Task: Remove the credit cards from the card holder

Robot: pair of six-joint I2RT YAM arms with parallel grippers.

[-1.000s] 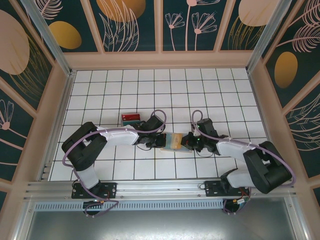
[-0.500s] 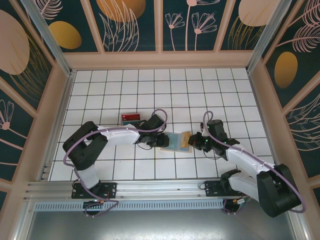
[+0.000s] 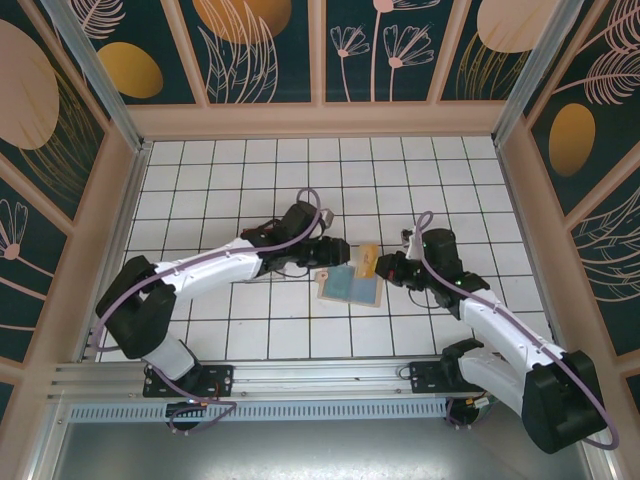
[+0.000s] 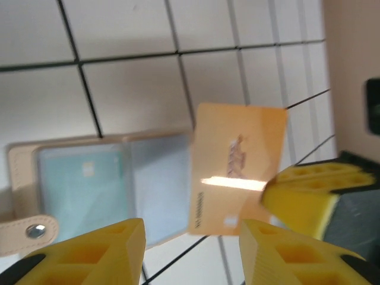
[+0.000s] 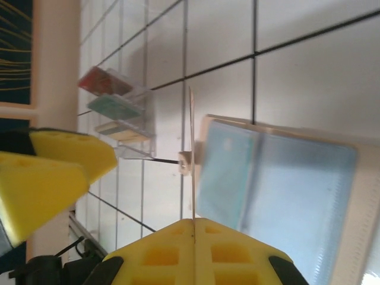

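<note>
Top external view, left to right: the left end effector (image 3: 338,255) hovers with parted, empty jaws by the far left corner of the flat tan leather-like card holder (image 3: 350,287). The holder lies open midway between the surface's side edges, its long axis left-right. The right end effector (image 3: 385,268) pinches the tan-orange plastic credit card (image 3: 368,258), held clear above the holder's far right corner.

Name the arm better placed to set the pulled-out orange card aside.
Right. Its claw is shut on the orange card, which is out of the card holder. The left claw is open and holds nothing, hovering over the holder, so it would first have to take the card over.
</note>
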